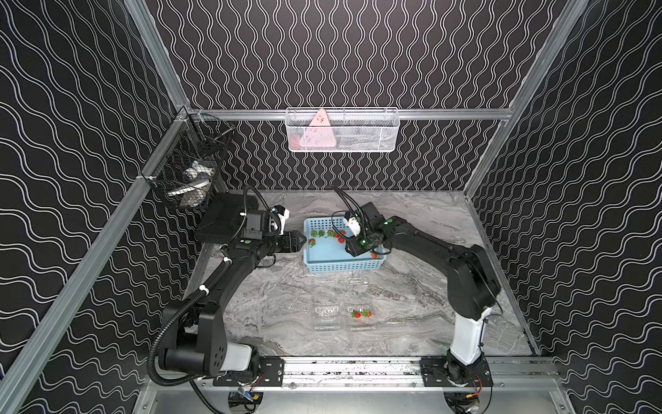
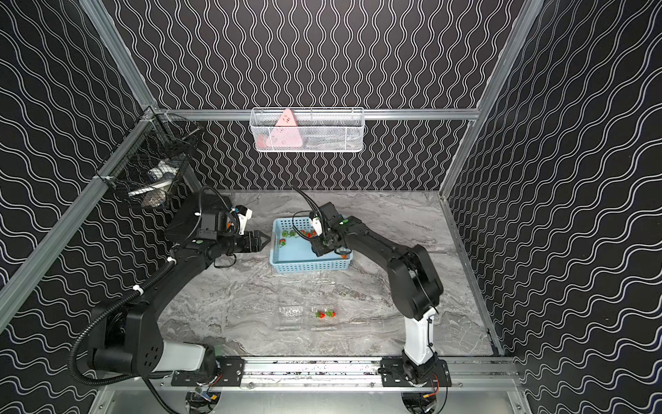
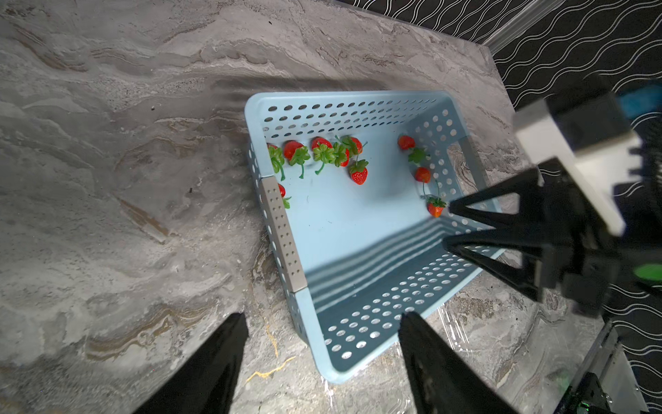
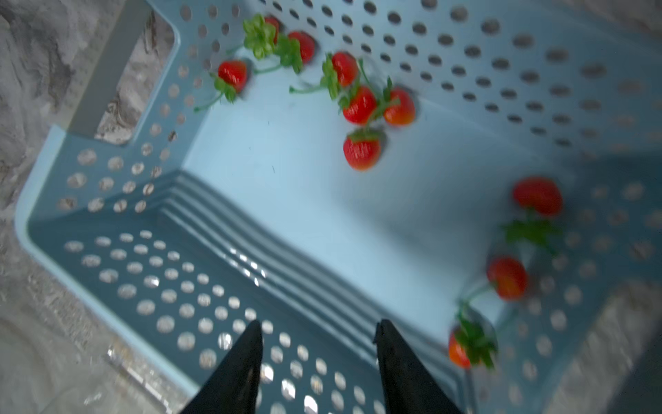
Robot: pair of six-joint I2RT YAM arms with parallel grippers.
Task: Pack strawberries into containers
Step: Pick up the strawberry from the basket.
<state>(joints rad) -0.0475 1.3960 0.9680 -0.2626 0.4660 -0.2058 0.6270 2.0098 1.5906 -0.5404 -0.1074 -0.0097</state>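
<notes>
Your left arm (image 1: 236, 279) and right arm (image 1: 430, 243): black, white base links, green dots. Left pincer (image 1: 303, 240) and right pincer (image 3: 447, 226) taper to points.

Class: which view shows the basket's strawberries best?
Left wrist view: strawberries sharp in the blue basket. Right wrist view blurs them; in both top views they are tiny, some behind the right arm.

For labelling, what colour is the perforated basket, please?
The basket is light blue; left wrist view.
</notes>
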